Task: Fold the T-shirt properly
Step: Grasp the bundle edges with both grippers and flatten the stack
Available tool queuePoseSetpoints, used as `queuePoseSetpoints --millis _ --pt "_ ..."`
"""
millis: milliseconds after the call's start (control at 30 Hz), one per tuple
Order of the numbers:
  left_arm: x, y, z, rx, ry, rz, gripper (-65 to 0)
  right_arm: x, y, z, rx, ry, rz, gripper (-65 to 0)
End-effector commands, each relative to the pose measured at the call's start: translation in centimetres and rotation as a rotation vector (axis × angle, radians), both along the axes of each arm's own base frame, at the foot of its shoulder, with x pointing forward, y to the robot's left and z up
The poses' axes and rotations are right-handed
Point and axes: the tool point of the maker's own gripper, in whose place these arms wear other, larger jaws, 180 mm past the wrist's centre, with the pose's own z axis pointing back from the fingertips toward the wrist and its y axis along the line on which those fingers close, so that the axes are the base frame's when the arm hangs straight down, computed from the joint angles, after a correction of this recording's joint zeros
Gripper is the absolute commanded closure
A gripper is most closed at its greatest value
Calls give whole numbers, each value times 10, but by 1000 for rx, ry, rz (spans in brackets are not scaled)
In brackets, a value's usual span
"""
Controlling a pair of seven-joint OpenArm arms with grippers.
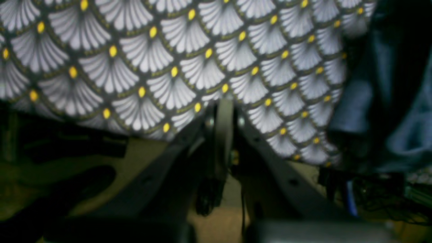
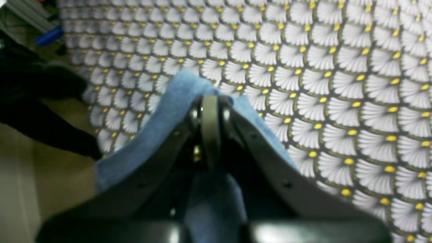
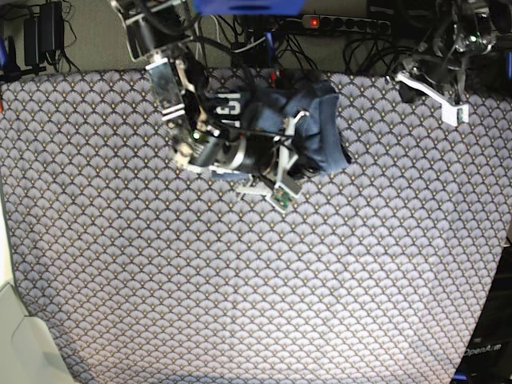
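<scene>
One T-shirt (image 3: pixel 316 120) on one patterned bench (image 3: pixel 240 304); right hand (image 2: pixel 211 101) clamps its cloth; left hand (image 1: pixel 224 104) closed, holding nothing.

We note tablecloth (image 3: pixel 240 280): white fans on dark ground, yellow dot at each fan base. T-shirt (image 3: pixel 316 128): slate blue-grey, white block lettering; brighter blue where it wraps right gripper (image 2: pixel 211 101). Gripper fingers (image 2: pixel 270 162) dark grey. Floor beyond tablecloth edge olive-tan.

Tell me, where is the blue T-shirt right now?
In the base view the T-shirt is bunched at the far edge of the tablecloth, near the middle, with the right gripper shut on it.
</scene>
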Motion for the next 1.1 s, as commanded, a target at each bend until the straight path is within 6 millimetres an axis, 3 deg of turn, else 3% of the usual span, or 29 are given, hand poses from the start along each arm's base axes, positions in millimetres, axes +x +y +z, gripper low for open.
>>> queuePoseSetpoints --millis 0,100,233,467,533,667,767,900,1067 --pt "12 -2 18 7 -69 -17 -3 7 6 27 57 -65 4 0" --pt "21 -14 38 -3 -133 -33 -3 0 -5 31 25 -91 4 0" --pt "28 -42 50 -132 -182 -51 -3 -7 -22 20 -14 -82 -2 0" --pt "43 -112 59 -274 -199 -249 -3 12 -87 4 -96 -68 -136 0" --pt "44 -122 59 -289 -197 -270 -3 12 -102 4 -123 -78 -155 0" --pt "50 -134 62 -304 -212 -301 -3 16 -120 6 -144 -91 -189 0" --pt "49 -131 48 -259 -179 -310 -3 13 -133 6 -149 -89 -231 0" --pt "49 -120 26 -189 -129 -302 -3 5 -134 16 -143 -114 -237 0" --pt "46 -112 13 -172 -96 -292 -3 -15 -129 21 -145 -113 -220 0"
